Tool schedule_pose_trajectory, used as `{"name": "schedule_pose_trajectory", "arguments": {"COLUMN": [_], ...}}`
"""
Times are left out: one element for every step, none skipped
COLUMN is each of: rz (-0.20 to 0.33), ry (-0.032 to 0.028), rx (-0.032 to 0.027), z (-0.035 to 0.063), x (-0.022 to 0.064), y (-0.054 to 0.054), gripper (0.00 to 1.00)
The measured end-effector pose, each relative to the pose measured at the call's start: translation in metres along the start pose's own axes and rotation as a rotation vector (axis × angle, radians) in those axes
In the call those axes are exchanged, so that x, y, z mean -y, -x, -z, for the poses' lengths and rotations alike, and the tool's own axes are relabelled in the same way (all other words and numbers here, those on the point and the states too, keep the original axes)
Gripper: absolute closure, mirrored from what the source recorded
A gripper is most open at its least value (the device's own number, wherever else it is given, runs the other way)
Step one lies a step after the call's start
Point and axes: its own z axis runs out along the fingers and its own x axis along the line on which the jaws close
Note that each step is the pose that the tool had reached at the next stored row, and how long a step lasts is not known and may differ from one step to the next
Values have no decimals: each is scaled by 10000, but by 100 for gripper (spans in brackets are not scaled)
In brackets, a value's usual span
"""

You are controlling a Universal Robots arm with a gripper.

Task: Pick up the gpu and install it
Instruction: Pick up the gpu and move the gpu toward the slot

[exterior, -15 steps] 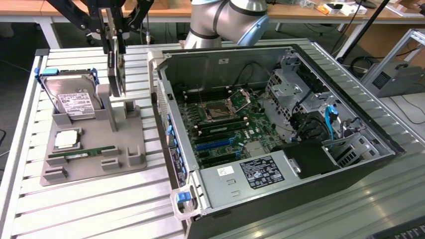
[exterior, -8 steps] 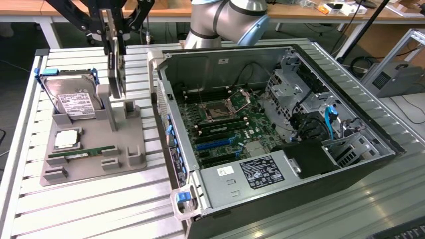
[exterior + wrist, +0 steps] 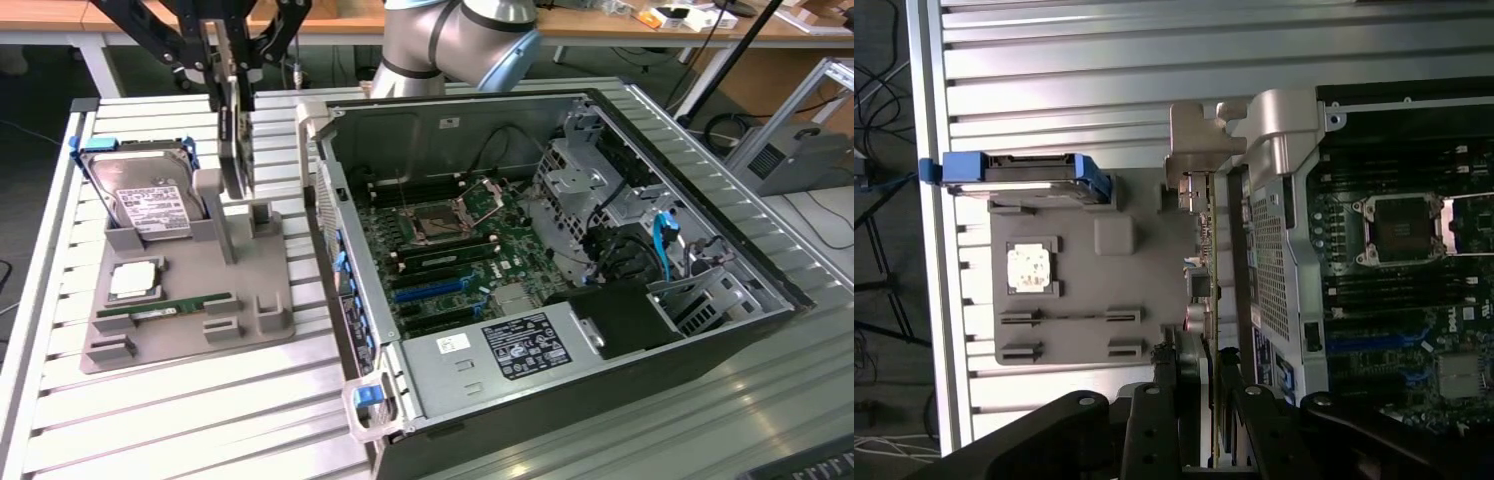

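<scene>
The gpu [image 3: 236, 150] hangs upright, its lower edge well above the slotted stand [image 3: 243, 228] of the grey tray [image 3: 187, 345], on the exterior view's left of the counter [image 3: 174, 420]. The hand [image 3: 231, 80] is clamped on its upper part, one finger on each face. The hard drive [image 3: 150, 205] sits just beside it and the open computer case [image 3: 320, 180] lies to the right. A good next move, I judge, goes across to the case, card kept vertical.
</scene>
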Motion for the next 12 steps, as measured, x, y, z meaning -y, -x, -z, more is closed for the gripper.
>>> {"name": "schedule_pose_trajectory", "arguments": {"rz": [0,0,0,0,0,-1,0,0,0,0,0,0], "ry": [0,-1,-1,0,0,0,0,0,-1,0,0,-1], "rx": [0,-1,-1,-1,-1,0,0,0,-1,-1,-1,-1], "z": [0,1,1,1,1,1,1,1,1,1,1,2], "x": [2,5,8,10,11,13,14,16,17,18,19,20], "y": [1,2,3,4,4,5,6,7,8,9,10,11], "gripper": [73,73,73,73,73,73,73,73,73,73,73,73]}}
